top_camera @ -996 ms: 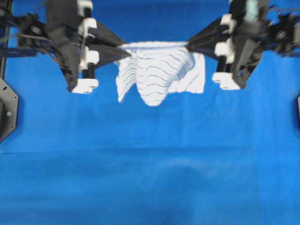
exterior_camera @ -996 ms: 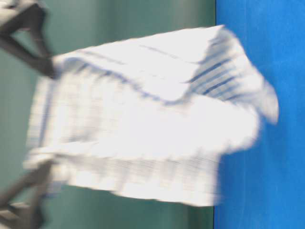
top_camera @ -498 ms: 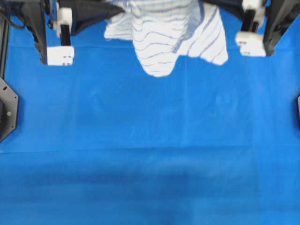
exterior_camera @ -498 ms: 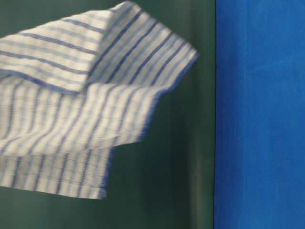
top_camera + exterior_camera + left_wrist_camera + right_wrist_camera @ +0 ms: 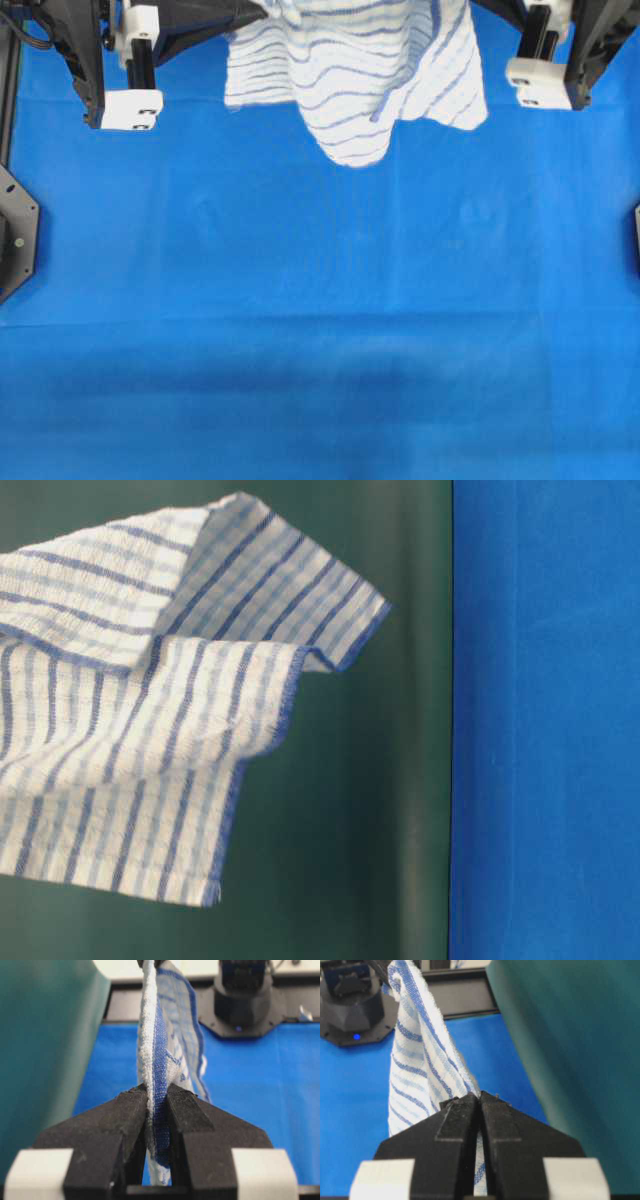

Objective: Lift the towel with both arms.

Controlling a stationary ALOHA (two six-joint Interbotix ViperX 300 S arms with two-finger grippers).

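Between both arms' fingers, the towel [image 5: 355,75] hangs stretched sideways.

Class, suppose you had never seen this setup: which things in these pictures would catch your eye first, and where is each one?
The blue-striped white towel stands out first, hanging clear of the blue sheet at the top middle of the overhead view. Next, the left end effector is clamped on one edge of the towel in its wrist view, and the right end effector pinches the opposite edge.
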